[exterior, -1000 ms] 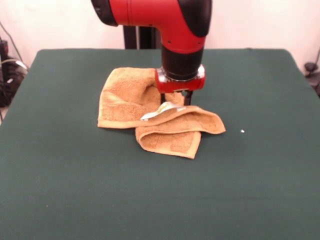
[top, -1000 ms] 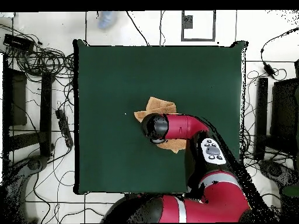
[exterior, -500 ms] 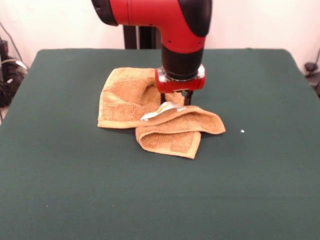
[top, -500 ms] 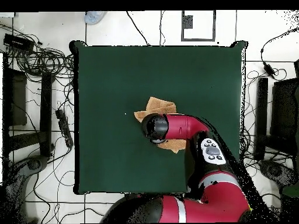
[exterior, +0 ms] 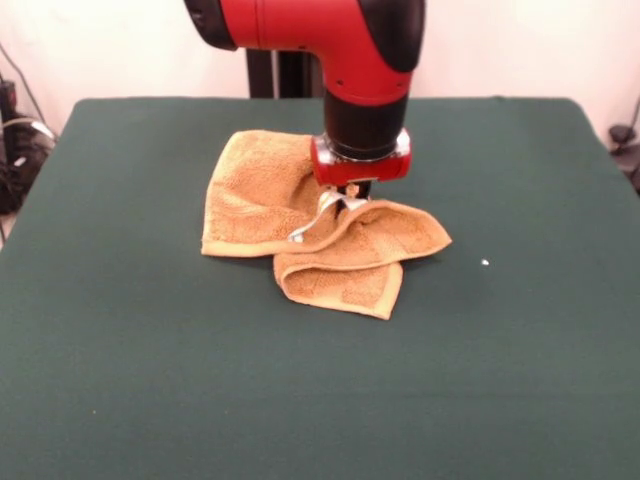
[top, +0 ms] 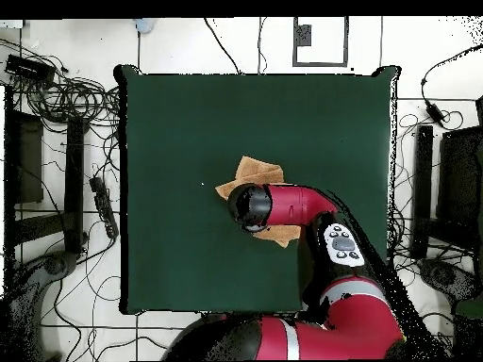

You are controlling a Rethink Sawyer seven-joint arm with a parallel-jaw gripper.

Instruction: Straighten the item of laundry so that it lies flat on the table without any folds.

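While you watch the front view, you see the red and black arm (exterior: 340,50) come down from the top edge to the middle of the frame, with its gripper (exterior: 350,194) just below the red wrist ring; the dark fingers (exterior: 352,190) are close together and pinched on a raised ridge of the small orange-tan terry towel (exterior: 320,235), right where the white labels (exterior: 318,222) hang at the hem; the cloth there is lifted off the surface into a small peak, and the labels slope down to the left from it. You can tell the towel is crumpled rather than flat; one broad flap lies to the left of the gripper, a folded lobe reaches out to the right, and a doubled part with a smoother woven band sits toward the lower middle of the frame, nearest the bottom edge. All of it rests on the large dark green felt-like table (exterior: 150,380), a little above and left of the picture's centre, well apart from every edge of the top. A tiny white speck (exterior: 485,263) lies on the green cloth to the right of the towel, apart from it.

In the overhead view you see the arm (top: 292,205) stretch from the lower right toward the middle of the table (top: 170,123), covering much of the towel (top: 257,172); only tan corners show above and below the arm, and the gripper itself is hidden beneath the wrist; cables lie on the floor around the table.
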